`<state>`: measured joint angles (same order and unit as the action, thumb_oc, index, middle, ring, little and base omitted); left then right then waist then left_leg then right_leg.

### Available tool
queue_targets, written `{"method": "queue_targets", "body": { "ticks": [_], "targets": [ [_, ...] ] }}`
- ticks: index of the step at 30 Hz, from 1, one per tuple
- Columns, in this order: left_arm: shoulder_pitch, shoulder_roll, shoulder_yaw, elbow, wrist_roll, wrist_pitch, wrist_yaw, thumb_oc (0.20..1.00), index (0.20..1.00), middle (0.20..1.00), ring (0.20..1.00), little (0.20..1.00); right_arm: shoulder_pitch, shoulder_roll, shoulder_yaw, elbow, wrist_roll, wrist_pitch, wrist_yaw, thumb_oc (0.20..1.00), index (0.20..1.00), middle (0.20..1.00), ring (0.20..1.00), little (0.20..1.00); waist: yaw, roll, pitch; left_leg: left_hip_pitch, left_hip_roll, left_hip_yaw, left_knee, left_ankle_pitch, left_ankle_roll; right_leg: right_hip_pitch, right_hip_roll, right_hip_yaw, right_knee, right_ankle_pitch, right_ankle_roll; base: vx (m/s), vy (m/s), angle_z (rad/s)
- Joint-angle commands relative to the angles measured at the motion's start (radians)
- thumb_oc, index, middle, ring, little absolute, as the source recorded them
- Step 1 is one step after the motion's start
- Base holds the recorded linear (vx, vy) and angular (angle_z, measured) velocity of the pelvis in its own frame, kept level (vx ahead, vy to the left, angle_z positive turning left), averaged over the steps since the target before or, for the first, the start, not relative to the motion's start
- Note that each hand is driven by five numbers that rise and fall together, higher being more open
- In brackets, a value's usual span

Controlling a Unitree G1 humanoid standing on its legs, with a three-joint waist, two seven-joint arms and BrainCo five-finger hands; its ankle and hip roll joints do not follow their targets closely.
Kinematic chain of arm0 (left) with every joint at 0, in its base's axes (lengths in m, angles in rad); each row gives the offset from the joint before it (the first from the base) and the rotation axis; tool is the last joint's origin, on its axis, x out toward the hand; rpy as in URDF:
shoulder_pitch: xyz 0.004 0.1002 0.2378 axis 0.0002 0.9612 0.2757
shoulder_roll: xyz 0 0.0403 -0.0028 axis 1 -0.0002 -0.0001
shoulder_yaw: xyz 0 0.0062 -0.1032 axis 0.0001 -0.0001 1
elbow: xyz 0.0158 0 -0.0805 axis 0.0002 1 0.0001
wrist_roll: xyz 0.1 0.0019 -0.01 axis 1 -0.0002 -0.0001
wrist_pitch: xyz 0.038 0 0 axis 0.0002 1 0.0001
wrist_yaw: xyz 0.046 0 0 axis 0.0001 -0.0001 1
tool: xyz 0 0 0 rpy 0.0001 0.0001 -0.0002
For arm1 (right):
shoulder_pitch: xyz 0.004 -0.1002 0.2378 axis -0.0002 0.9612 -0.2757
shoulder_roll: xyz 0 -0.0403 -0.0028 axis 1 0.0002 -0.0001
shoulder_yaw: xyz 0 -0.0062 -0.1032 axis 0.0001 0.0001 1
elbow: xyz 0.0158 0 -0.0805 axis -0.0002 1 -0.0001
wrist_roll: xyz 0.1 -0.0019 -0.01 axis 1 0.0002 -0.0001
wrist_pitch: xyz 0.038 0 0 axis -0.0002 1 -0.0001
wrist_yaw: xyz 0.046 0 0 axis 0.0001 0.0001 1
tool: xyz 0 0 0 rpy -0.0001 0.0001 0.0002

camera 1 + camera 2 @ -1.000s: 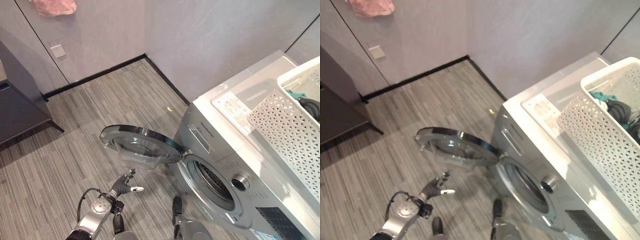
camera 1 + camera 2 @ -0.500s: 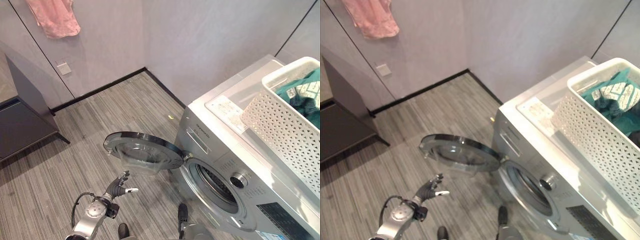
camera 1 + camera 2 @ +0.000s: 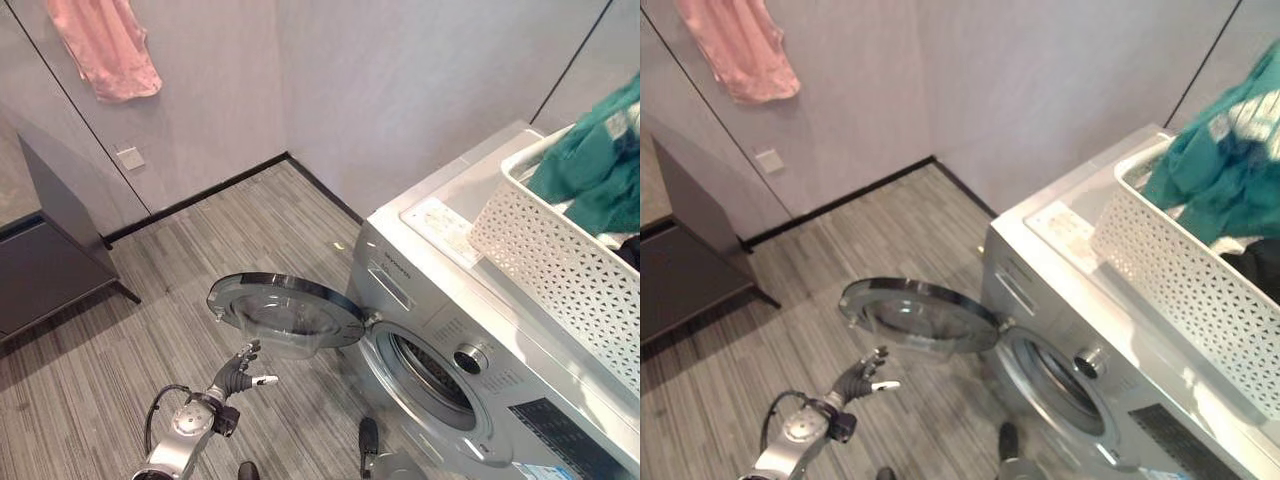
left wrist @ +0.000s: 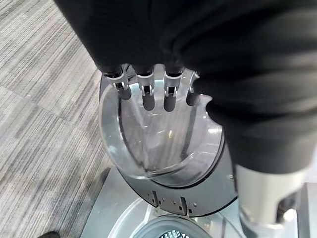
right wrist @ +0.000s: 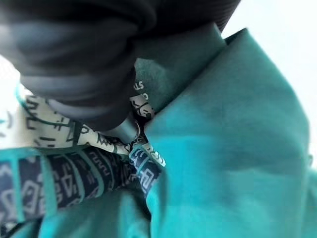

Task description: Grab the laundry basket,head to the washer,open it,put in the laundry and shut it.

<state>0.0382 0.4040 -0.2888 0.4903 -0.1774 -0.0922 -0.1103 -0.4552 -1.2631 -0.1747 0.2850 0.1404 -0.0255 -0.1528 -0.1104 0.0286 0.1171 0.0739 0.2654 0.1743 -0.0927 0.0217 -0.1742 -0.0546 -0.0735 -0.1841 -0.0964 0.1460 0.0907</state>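
I see my right hand (image 5: 89,74) buried in soft teal cloth (image 3: 1220,170) (fingers hidden, so I can't tell its grip), lifted above the white perforated basket (image 3: 560,270) atop the silver washer (image 3: 440,300). My left hand (image 3: 238,372) hangs relaxed below the round glass door (image 3: 285,310), which stands open.

There is one washer (image 3: 470,350) with one round door (image 3: 285,310) and one dial (image 3: 466,358). One white laundry basket (image 3: 560,270) sits on it, one teal garment (image 3: 1225,165), one pink garment (image 3: 105,45), one dark cabinet (image 3: 45,260), one wall switch (image 3: 130,157).
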Motion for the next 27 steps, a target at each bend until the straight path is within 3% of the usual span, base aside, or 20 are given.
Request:
{"method": "queue_targets", "body": {
  "ticks": [1,16,21,27],
  "targets": [
    [-0.068,0.036,-0.044,0.000,0.020,-0.037,0.024,1.000,1.000,1.000,1.000,1.000,-0.148,-0.054,-0.023,0.032,-0.040,-0.018,-0.127,0.200,0.200,0.200,0.200,0.200,0.022,-0.063,-0.043,0.055,0.010,0.006,0.005,-0.055,0.039,0.042,-0.066,0.047,0.009,-0.127,0.049,-0.01,0.049,0.00],
    [-0.078,0.031,-0.051,0.009,0.059,-0.042,0.070,1.000,1.000,1.000,1.000,1.000,-0.269,0.033,-0.019,-0.022,-0.186,0.014,-0.316,0.200,0.200,0.200,0.200,0.200,0.033,-0.065,-0.056,0.073,-0.022,0.004,0.028,-0.091,0.061,0.055,-0.095,0.056,0.009,-0.106,0.063,-0.01,0.034,-0.01],
    [-0.080,0.025,-0.039,0.002,0.067,-0.041,0.082,1.000,1.000,1.000,1.000,1.000,-0.203,0.086,-0.106,-0.143,-0.274,0.025,-0.368,0.200,0.200,0.200,0.200,0.200,0.032,-0.067,-0.053,0.057,-0.030,0.001,0.077,-0.115,0.070,0.051,-0.106,0.066,0.009,-0.100,0.066,-0.02,0.046,-0.02],
    [-0.080,0.037,-0.029,0.001,0.090,-0.050,0.099,1.000,1.000,1.000,1.000,1.000,-0.189,0.076,-0.182,-0.220,-0.360,0.047,-0.433,0.200,0.200,0.200,0.200,0.200,0.035,-0.093,-0.048,0.029,-0.042,0.009,0.146,-0.156,0.078,0.037,-0.123,0.076,0.009,-0.077,0.080,-0.05,0.062,0.00]
  ]
}}
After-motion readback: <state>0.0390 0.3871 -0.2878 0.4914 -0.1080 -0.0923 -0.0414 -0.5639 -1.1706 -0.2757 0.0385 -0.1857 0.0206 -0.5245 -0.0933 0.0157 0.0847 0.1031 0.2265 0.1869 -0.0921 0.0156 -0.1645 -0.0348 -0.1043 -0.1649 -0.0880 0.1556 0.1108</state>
